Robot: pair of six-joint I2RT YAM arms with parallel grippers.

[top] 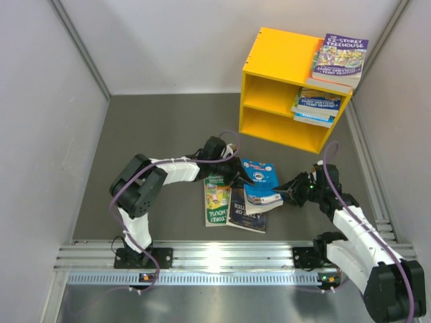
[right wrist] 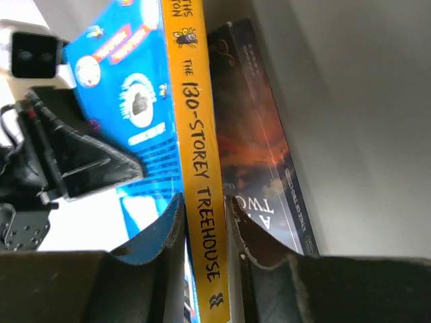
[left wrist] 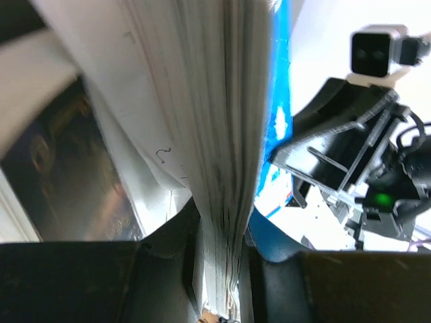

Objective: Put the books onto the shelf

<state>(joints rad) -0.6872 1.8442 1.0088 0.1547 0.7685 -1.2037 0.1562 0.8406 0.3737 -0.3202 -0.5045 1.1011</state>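
Dark surface [top: 155, 128] is carrying everything. Yellow shelf [top: 279, 54] is sitting at 1 o'clock in the top view, open front facing the arms so books can be slid in.

Left arm [top: 138, 185] is rising from its base at 7 o'clock, folding at the elbow and stretching its forearm toward 3 o'clock, wrist dipping at centre. Right arm [top: 357, 229] is coming from 5 o'clock, elbow low by the near edge, forearm reaching toward 10 o'clock.

Purple book [top: 342, 57] is lying on the shelf's top at its 3 o'clock end. A stack [top: 315, 106] is lying flat in the upper compartment, overhanging the front.

Blue book [top: 259, 180] is sitting tilted at centre between both end effectors. This is probably a handover or a steadying grip before the carry to the shelf. Can't tell if it is touching what lies under it. Green book [top: 217, 198] and dark book [top: 244, 214] are lying flat toward 8 o'clock of it, waiting.

Left end effector [top: 237, 173] is pinching the blue book's page edge, pages sandwiched between its fingers [left wrist: 168, 262]. Right end effector [top: 288, 194] is pinching its yellow spine, fingers [right wrist: 168, 229] pressing on each side.
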